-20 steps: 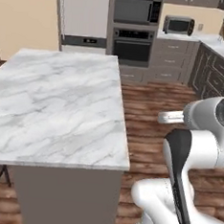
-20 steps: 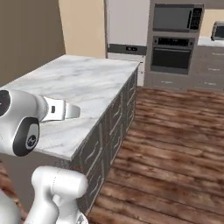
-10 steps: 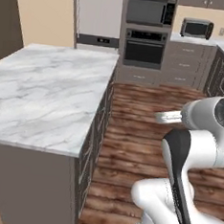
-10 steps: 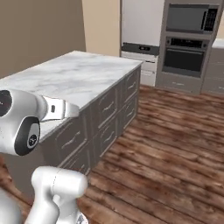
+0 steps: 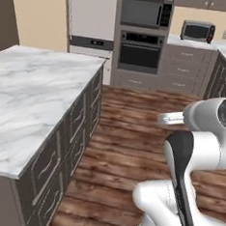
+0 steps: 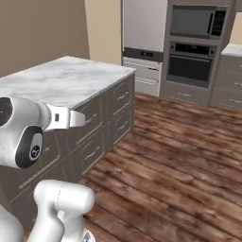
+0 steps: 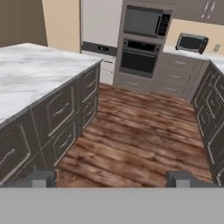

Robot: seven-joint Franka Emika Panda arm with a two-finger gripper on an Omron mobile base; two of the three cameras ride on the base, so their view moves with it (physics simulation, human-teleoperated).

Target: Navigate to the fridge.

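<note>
The fridge point(image 5: 93, 10) stands at the far wall, tall and pale grey-white, with a dark band point(image 5: 91, 42) above its lower drawers. It rises behind the far corner of the island in the left base view. In the right base view the fridge point(image 6: 143, 23) sits left of the oven column, and in the hand view the fridge point(image 7: 102, 19) is at the top centre. My gripper point(image 7: 111, 179) is open with nothing between its widely spread fingertips point(image 7: 41, 177). It is held high over the floor, far from the fridge.
A marble-topped island point(image 5: 29, 93) with dark drawers fills the left side. A grey column with microwave and oven point(image 5: 142, 37) stands right of the fridge, then a counter with a toaster oven point(image 5: 198, 31). Dark cabinets point(image 7: 213, 113) line the right. Wood floor point(image 5: 132, 136) runs between.
The whole picture has shifted as the base drove: the island slid to the left and the fridge and oven column grew larger and nearer. The arm keeps its pose.
</note>
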